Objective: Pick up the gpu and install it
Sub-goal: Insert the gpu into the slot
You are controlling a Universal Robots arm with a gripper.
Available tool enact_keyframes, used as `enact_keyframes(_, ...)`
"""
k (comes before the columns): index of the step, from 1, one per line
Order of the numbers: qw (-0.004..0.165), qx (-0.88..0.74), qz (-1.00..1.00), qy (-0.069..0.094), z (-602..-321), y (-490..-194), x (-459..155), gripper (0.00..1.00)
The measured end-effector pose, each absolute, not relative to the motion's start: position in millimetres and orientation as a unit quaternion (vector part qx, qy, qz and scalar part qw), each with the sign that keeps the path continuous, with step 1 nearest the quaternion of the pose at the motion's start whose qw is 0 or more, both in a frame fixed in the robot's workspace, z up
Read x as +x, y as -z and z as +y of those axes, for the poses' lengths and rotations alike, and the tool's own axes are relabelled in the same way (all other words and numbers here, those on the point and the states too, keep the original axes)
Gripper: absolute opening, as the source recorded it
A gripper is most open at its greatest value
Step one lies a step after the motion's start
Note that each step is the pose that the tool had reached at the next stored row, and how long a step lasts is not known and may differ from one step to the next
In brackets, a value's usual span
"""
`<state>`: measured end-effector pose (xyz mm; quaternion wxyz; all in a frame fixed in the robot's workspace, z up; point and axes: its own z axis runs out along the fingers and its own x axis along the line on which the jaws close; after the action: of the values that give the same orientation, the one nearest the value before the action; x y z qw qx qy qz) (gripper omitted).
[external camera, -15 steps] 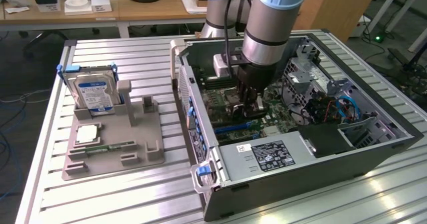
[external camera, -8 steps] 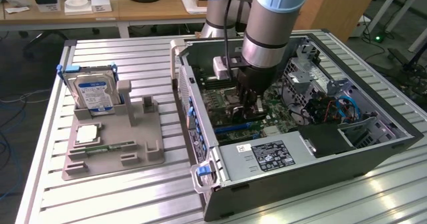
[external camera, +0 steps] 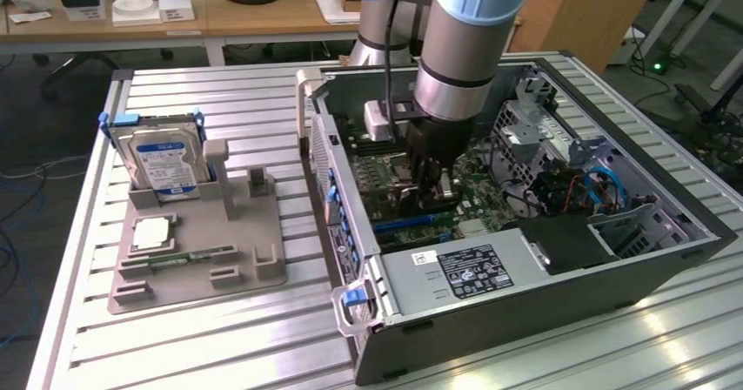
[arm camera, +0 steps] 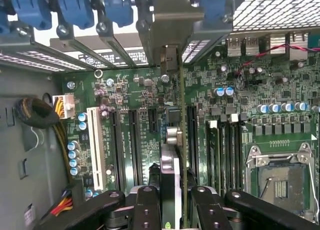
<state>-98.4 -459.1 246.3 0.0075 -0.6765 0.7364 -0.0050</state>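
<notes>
My gripper (external camera: 430, 190) reaches down inside the open computer case (external camera: 650, 259), low over the green motherboard (external camera: 401, 177). It is shut on the gpu (external camera: 424, 203), a thin dark card held on edge. In the wrist view the gpu (arm camera: 172, 140) runs edge-on between the two black fingers (arm camera: 146, 202) of the gripper (arm camera: 175, 200), in line with the black expansion slots (arm camera: 134, 140). Its silvery bracket (arm camera: 170, 19) meets the rear slot openings of the case. Whether its lower edge sits in a slot is hidden.
On the grey fixture (external camera: 197, 233) at the exterior view's left stand the hard drive (external camera: 163, 164), a processor chip (external camera: 153, 233) and the green memory stick (external camera: 191, 257). The power supply (external camera: 465, 272), the case walls, cable bundles (arm camera: 62, 109) and the processor socket (arm camera: 280, 182) crowd the gripper.
</notes>
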Motion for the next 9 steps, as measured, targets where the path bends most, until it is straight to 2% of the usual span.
enact_keyframes(9, 0.008, -0.677, 0.736, 0.005, -459.1, -238.3, -99.0, 0.28)
